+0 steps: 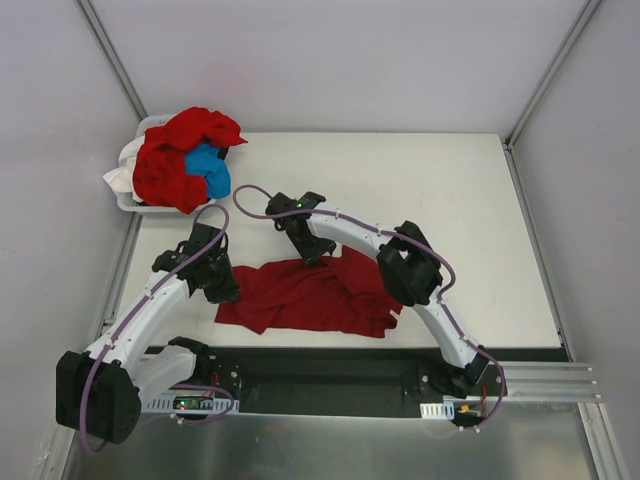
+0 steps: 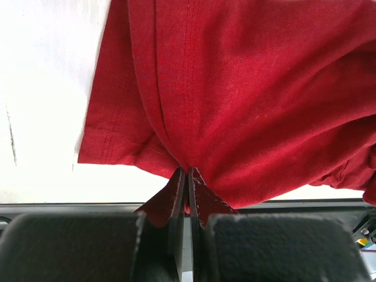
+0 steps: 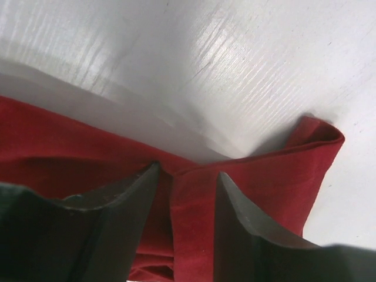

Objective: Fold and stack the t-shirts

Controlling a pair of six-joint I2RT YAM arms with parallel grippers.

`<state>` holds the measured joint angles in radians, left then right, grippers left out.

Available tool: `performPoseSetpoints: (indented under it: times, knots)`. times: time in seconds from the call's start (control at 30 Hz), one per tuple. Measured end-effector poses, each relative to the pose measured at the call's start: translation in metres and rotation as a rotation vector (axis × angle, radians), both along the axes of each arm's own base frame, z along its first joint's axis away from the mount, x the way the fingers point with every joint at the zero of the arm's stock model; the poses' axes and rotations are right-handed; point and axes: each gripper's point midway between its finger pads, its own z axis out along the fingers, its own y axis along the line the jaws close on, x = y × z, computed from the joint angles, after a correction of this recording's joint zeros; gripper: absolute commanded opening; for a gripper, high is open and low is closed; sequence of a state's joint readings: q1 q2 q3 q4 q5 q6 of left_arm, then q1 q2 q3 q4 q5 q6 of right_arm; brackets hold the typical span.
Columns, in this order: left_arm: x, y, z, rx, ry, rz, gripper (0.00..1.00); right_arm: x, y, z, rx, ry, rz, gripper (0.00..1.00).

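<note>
A deep-red t-shirt point(image 1: 320, 296) lies rumpled on the white table in front of the arm bases. My left gripper point(image 1: 222, 287) is at the shirt's left edge, and in the left wrist view it point(image 2: 188, 174) is shut on a pinch of the red cloth point(image 2: 247, 100). My right gripper point(image 1: 318, 252) is at the shirt's far edge. In the right wrist view it point(image 3: 187, 171) is open, with a fold of the shirt point(image 3: 258, 176) between its fingers. More red shirts point(image 1: 172, 160) and a bright blue one point(image 1: 209, 168) are heaped at the back left.
The heap sits in a white basket point(image 1: 128, 192) at the table's far left corner. A metal rail point(image 1: 540, 380) runs along the near edge by the arm bases. Bare white table point(image 1: 450, 200) lies to the right and behind the shirt.
</note>
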<state>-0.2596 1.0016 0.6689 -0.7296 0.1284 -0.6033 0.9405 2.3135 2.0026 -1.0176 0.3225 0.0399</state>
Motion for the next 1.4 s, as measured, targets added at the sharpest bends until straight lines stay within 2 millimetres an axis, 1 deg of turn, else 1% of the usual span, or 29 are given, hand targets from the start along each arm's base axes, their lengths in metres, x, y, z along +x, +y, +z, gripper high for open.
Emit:
performPoseSetpoints:
  times: [0.03,0.13,0.17,0.23,0.27,0.3,0.5,0.57,0.63,0.7,0.77,0.87,0.9,0.93,1.0,1.07,1.1,1.13,1.17,1.2,1.3,1.33,1.4]
  knots:
    - [0.0,0.0,0.0,0.0,-0.002,-0.001,0.0,0.001,-0.001,-0.001,-0.006,-0.004,0.001,0.43]
    - [0.0,0.0,0.002,-0.002,-0.01,-0.002,0.0,0.004,-0.001,-0.003,-0.016,-0.017,0.004,0.35]
    - [0.0,0.0,0.002,-0.002,-0.011,-0.002,0.0,0.006,-0.002,-0.003,-0.019,-0.024,0.004,0.27]
    - [0.0,0.0,0.002,-0.002,-0.013,-0.002,0.0,0.008,-0.003,-0.002,-0.024,-0.035,0.006,0.18]
    - [0.0,0.0,0.002,-0.002,-0.013,-0.002,0.0,0.009,-0.003,-0.002,-0.026,-0.037,0.008,0.03]
    - [0.0,0.0,0.002,-0.002,-0.013,-0.002,0.0,0.01,-0.003,-0.002,-0.028,-0.042,0.008,0.01]
    - [0.001,0.0,0.003,0.002,-0.017,-0.012,0.0,0.015,-0.009,-0.001,-0.051,-0.066,0.003,0.01]
    - [0.004,0.001,0.01,0.003,-0.026,-0.014,0.0,0.019,-0.013,0.004,-0.054,-0.08,-0.006,0.01]
    - [0.014,0.0,0.024,-0.001,-0.056,-0.014,0.0,0.023,-0.022,0.016,-0.044,-0.091,-0.022,0.01]
    - [0.031,-0.001,0.044,-0.008,-0.108,-0.016,0.0,0.027,-0.033,0.036,-0.003,-0.106,-0.05,0.01]
    - [0.049,-0.003,0.067,-0.016,-0.166,-0.013,0.0,0.032,-0.048,0.067,0.067,-0.128,-0.084,0.01]
    - [0.077,-0.001,0.097,-0.014,-0.242,-0.005,0.0,0.043,-0.076,0.128,0.213,-0.209,-0.146,0.01]
    - [0.087,0.0,0.108,-0.01,-0.269,0.0,0.0,0.047,-0.088,0.154,0.264,-0.254,-0.167,0.01]
    - [0.094,0.002,0.117,-0.001,-0.291,0.0,0.0,0.048,-0.095,0.171,0.296,-0.286,-0.179,0.01]
    - [0.115,0.005,0.144,0.014,-0.36,0.0,0.0,0.049,-0.112,0.209,0.363,-0.353,-0.189,0.01]
    - [0.135,0.008,0.176,0.032,-0.443,-0.002,0.0,0.052,-0.128,0.245,0.423,-0.422,-0.189,0.01]
    - [0.148,0.01,0.196,0.037,-0.495,0.001,0.0,0.055,-0.135,0.26,0.442,-0.456,-0.184,0.01]
    - [0.162,0.012,0.224,0.045,-0.566,0.0,0.0,0.059,-0.144,0.279,0.472,-0.498,-0.18,0.01]
    - [0.173,0.015,0.243,0.054,-0.616,0.007,0.0,0.065,-0.153,0.298,0.5,-0.546,-0.179,0.01]
    - [0.186,0.019,0.269,0.061,-0.69,0.014,0.0,0.073,-0.166,0.32,0.535,-0.607,-0.18,0.01]
    - [0.21,0.027,0.324,0.081,-0.847,0.021,0.0,0.087,-0.197,0.366,0.622,-0.74,-0.187,0.01]
    - [0.215,0.028,0.339,0.086,-0.888,0.022,0.0,0.092,-0.207,0.381,0.649,-0.781,-0.188,0.01]
    - [0.224,0.03,0.363,0.089,-0.949,0.025,0.0,0.098,-0.223,0.407,0.693,-0.858,-0.178,0.01]
